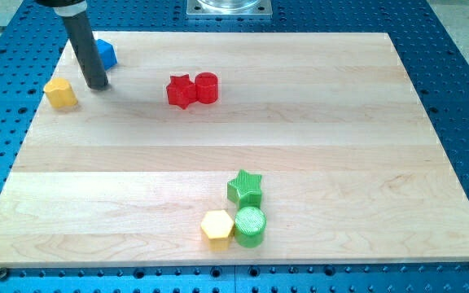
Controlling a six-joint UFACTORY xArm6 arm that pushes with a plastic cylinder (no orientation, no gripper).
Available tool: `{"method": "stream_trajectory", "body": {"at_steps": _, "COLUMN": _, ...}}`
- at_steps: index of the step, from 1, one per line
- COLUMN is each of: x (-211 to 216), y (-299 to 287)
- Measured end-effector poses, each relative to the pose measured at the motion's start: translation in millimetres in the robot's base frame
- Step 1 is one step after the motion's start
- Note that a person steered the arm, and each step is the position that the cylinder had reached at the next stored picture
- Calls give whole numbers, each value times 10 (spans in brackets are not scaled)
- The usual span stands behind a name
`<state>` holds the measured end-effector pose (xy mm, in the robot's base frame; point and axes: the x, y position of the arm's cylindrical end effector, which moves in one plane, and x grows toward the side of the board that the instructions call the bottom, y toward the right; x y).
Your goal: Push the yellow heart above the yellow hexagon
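End effector tip (97, 85) bare, grasping nothing, just right of yellow heart (60, 94); yellow hexagon (216, 227) far toward view's bottom-right. Risk: long push, heart slips off rod, or knocks green star (245, 188)

Probably a lab: blue perforated bench (454, 98), wooden board (300, 122).

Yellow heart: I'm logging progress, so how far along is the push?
Done: nothing yet; the yellow heart sits at the board's top left, far from the yellow hexagon near the bottom. In hand: my tip stands just right of the heart, not clearly touching. Left: the whole push to a spot above the hexagon.
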<state>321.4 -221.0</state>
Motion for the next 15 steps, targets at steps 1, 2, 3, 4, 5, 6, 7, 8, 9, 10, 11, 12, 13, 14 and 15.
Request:
{"method": "stream_trajectory", "body": {"at_steps": 1, "x": -310, "y": -129}}
{"method": "stream_trajectory", "body": {"at_steps": 2, "x": -340, "y": -445}}
{"method": "stream_trajectory", "body": {"at_steps": 3, "x": -340, "y": -695}}
{"method": "stream_trajectory", "body": {"at_steps": 4, "x": -340, "y": -774}}
{"method": "stream_trajectory", "body": {"at_steps": 5, "x": -151, "y": -794}}
{"method": "stream_trajectory", "body": {"at_steps": 6, "x": 348, "y": -564}}
{"method": "stream_trajectory", "body": {"at_steps": 7, "x": 798, "y": -500}}
{"method": "stream_trajectory", "body": {"at_steps": 8, "x": 873, "y": -199}}
{"method": "stream_trajectory", "body": {"at_steps": 9, "x": 876, "y": 182}}
{"method": "stream_trajectory", "body": {"at_steps": 10, "x": 812, "y": 716}}
{"method": "stream_trajectory", "body": {"at_steps": 11, "x": 804, "y": 695}}
{"method": "stream_trajectory", "body": {"at_steps": 12, "x": 428, "y": 693}}
{"method": "stream_trajectory", "body": {"at_steps": 13, "x": 150, "y": 802}}
{"method": "stream_trajectory", "body": {"at_steps": 14, "x": 337, "y": 1129}}
{"method": "stream_trajectory", "body": {"at_steps": 15, "x": 621, "y": 1479}}
